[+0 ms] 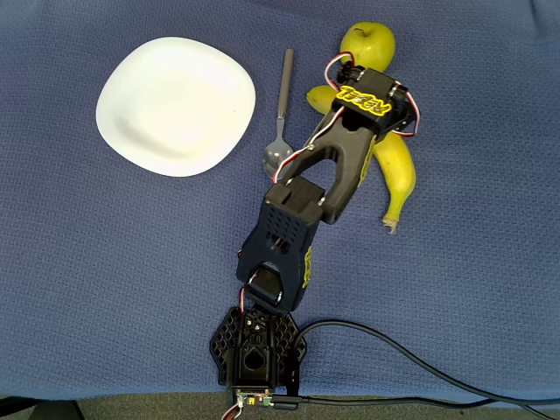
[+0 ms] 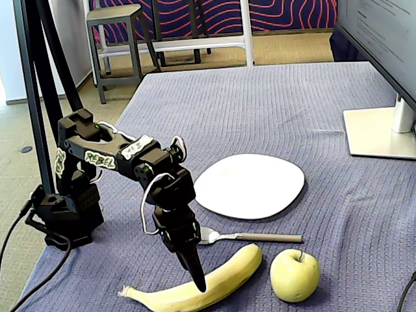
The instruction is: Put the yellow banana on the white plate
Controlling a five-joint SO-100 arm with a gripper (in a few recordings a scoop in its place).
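Indoors, a black arm works over a table draped in blue-grey ribbed cloth, its base clamped near the cloth's edge. The claw points straight down onto the middle of the banana, its dark tip against the peel; whether the fingers stand apart or together cannot be told from either view. The banana lies flat on the cloth, stem end toward the arm's base in the overhead view, its middle partly covered there by the arm's wrist. Just beyond its far end sits a green-yellow apple, close beside it. A spoon lies between the banana and the plate, bowl toward the arm. The plate rests bare on the cloth, well apart from the banana; in the overhead view it sits to the left of the spoon. A monitor's silver foot stands on the table's right side in the fixed view. Behind, a metal stool and a white frame stand on tan flooring before a dark curtain with red wavy lines.
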